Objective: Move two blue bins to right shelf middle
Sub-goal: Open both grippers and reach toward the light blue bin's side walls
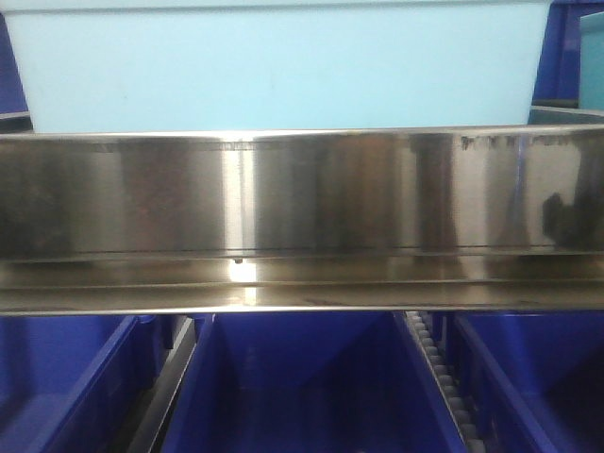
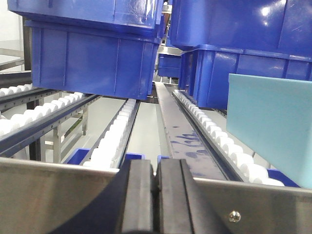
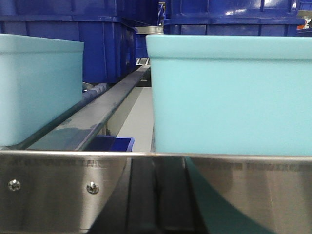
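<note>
Pale cyan plastic, smooth-walled and thinly rimmed: 2 bins stand side by side on a shelf level, just behind the stainless steel rail (image 3: 58, 190) that fronts it. In my right wrist view, bin A (image 3: 34, 87) sits toward the frame's left and bin B (image 3: 229, 92) fills the frame's right, with a grey divider strip (image 3: 92, 117) between them. Dark blue ribbed bins (image 2: 92, 63) sit farther back on white roller tracks (image 2: 117, 136). I cannot tell from these views whether this level is the right shelf's middle. My left gripper (image 2: 155, 195) has its 2 black pads pressed together on nothing, low in front of the rail and facing an open lane. My right gripper (image 3: 156, 200) is only a dim dark shape at the rail, so I cannot tell whether it is apart or together. Handling, as I judge it: the walls look stiff and moulded but slick, offering pads little friction. Neither bin's inside is visible, so weight is unknown, though likely light if empty. Each bin is wide, so a single pinch would let it tilt. The better hold is the top rim of the near wall, pads straddling it, or 1 gripper on each short end.
</note>
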{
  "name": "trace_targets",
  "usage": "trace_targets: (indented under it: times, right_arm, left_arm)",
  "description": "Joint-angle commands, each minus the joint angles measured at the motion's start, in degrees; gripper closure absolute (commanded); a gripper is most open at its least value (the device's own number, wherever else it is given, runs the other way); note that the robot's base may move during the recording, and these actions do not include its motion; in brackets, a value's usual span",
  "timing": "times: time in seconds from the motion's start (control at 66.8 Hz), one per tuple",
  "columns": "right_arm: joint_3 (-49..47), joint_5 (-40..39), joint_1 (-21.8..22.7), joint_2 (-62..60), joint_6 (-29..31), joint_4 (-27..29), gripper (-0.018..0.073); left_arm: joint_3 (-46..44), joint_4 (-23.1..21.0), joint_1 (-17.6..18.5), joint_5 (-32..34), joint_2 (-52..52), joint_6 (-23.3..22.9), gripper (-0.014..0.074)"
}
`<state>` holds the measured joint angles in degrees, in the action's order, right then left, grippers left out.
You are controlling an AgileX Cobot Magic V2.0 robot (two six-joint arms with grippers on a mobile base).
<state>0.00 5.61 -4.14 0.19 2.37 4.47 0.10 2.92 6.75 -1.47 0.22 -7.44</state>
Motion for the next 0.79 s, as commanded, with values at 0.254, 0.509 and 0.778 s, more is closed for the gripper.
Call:
trace_targets:
  times: [0.254, 0.509, 0.778]
  right_arm:
    - [0.0, -1.15, -0.06, -0.19, 0.33, 0.22, 0.0721]
    - [0.0, -1.15, -0.06, -0.19, 0.33, 0.22, 0.0721]
    - [0.0, -5.92, -0.06, -0.19, 0.33, 0.22, 0.0721]
  left_arm:
    - [-0.1, -0.04, 0.31, 0.82, -0.22, 0.11, 0.0707]
    - [-0.1, -0.04, 0.31, 1.12, -0.22, 0.11, 0.0707]
    - [-0.1, -0.04, 0.31, 4.83, -0.22, 0.11, 0.0707]
